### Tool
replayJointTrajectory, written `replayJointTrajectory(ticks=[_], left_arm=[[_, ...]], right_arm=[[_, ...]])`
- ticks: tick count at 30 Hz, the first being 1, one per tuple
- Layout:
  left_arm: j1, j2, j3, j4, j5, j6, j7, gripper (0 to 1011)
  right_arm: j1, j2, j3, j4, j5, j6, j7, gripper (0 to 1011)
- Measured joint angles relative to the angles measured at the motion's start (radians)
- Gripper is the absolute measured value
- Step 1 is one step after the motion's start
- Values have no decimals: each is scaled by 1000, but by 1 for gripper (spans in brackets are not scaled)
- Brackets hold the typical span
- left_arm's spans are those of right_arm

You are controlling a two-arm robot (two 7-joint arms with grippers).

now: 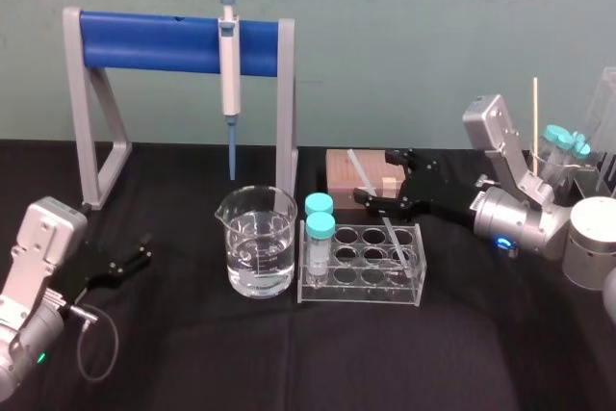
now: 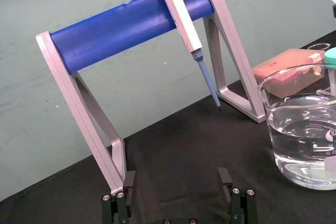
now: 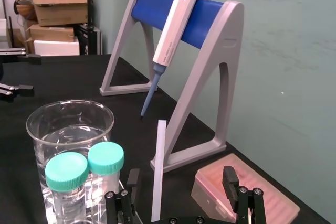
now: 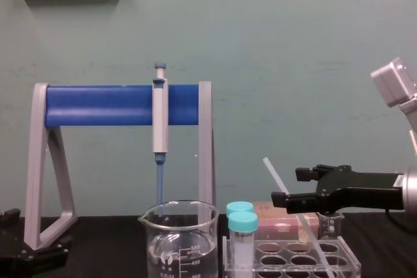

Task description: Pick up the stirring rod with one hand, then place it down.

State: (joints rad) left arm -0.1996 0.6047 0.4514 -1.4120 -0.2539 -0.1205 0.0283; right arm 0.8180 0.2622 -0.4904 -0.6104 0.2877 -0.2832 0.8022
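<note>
1. Stirring rod [image 3: 158, 166]: leaning in the clear test-tube rack [image 1: 361, 288] near the middle of the table [image 1: 192, 363]. Its lower end is sitting in one of the rack's right-hand wells. Its upper end is tilting back and to the left, toward the pink tip box [image 1: 339, 172].
2. Right gripper [image 1: 372, 176]: you are reaching it in from the table's right edge and hovering it just above the rack. Its fingers [image 3: 231, 182] are standing spread on either side of the rod's upper part, not pinching it.
3. Left gripper [image 1: 144, 248]: you are resting it near the table's left edge, fingers spread and holding nothing.
4. Beaker of water [image 1: 257, 255]: standing just left of the rack.
5. Two teal-capped tubes [image 1: 320, 228]: standing in the rack's left wells.
6. Pipette [image 1: 229, 60]: hanging on the blue-barred stand [image 1: 154, 42] toward the table's back edge.
</note>
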Motion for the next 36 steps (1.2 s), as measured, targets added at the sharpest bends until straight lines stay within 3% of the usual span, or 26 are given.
replayJointTrajectory(ticks=[14, 31, 36], left_arm=[[0, 0, 0, 0, 0, 0, 0, 1000], [0, 0, 0, 0, 0, 0, 0, 1000], [0, 0, 0, 0, 0, 0, 0, 1000]], right_arm=[[48, -45, 6, 97, -19, -36, 47, 1003], [49, -44, 6, 96, -18, -36, 47, 1003], [48, -43, 6, 95, -18, -35, 47, 935]])
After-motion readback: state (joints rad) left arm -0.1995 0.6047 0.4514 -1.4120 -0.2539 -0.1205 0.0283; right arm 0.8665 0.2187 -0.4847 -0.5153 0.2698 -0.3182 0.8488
